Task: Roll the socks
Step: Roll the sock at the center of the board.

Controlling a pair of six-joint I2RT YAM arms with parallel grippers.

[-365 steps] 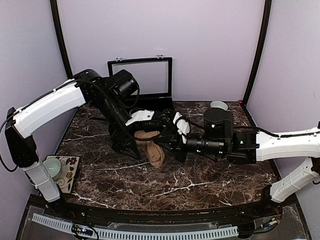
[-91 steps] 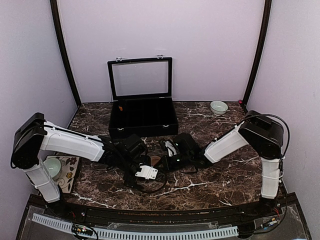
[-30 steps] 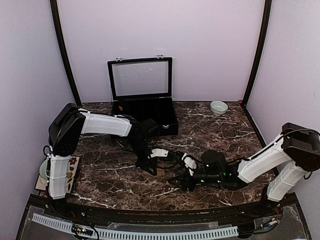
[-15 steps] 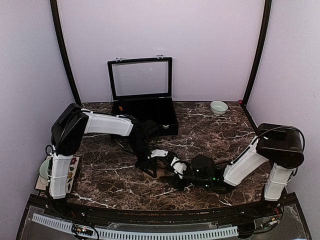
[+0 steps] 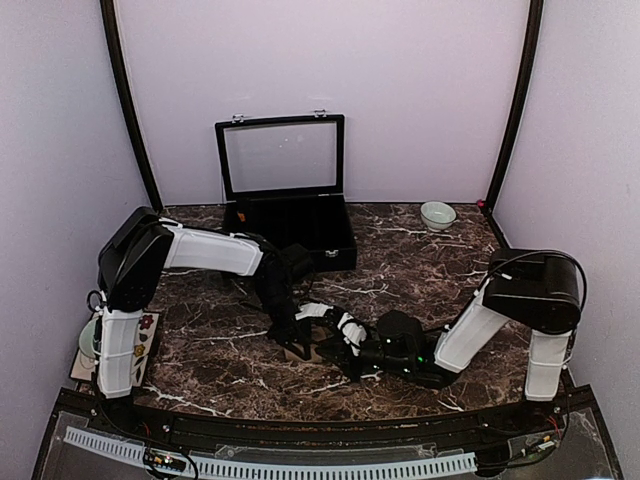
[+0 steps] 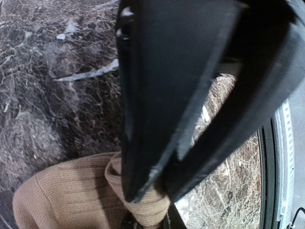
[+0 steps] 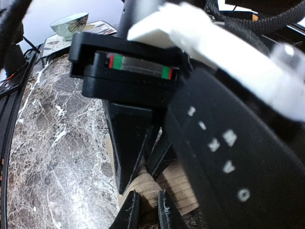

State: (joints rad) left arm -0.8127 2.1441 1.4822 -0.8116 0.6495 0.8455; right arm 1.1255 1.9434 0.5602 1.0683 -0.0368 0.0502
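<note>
Dark white-veined marble table (image 5: 430, 275). On it: open black case (image 5: 290, 238) upper centre, pale bowl (image 5: 437, 214) upper right. Floral mat (image 5: 140, 342) lower left, tan sock (image 6: 71, 195) lower centre.

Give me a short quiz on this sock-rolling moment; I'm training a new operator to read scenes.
1. True or false: the black case at the back stands open.
2. The left end effector pinches: A) the tan sock; B) a cable; C) nothing.
3. Fill in: the pale bowl sits near the table's back ____ corner.
Key: 1 true; 2 A; 3 right.
</note>
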